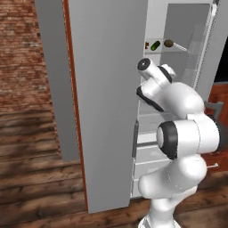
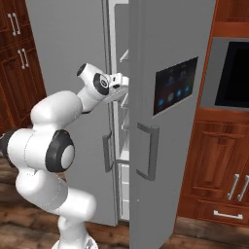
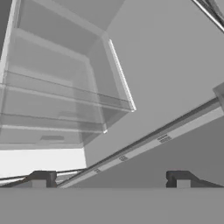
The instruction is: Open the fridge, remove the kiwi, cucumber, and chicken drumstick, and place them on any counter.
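Jaws wide, facing fridge (image 3: 52, 87) shelves

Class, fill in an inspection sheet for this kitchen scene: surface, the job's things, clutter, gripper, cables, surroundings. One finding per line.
Surface: glass fridge shelf carries the food; clear shelves also in the hand view.
Job's things: fridge open, door swung wide. Cucumber and kiwi lie on the shelf, with a small reddish piece left of them, likely the chicken drumstick.
Clutter: nothing seen.
Gripper: gripper open, holding nothing, pointed into the fridge interior.
Cables: nothing seen.
Surroundings: brick wall, wooden floor, reddish-brown cabinets, dark display panel on the fridge front.
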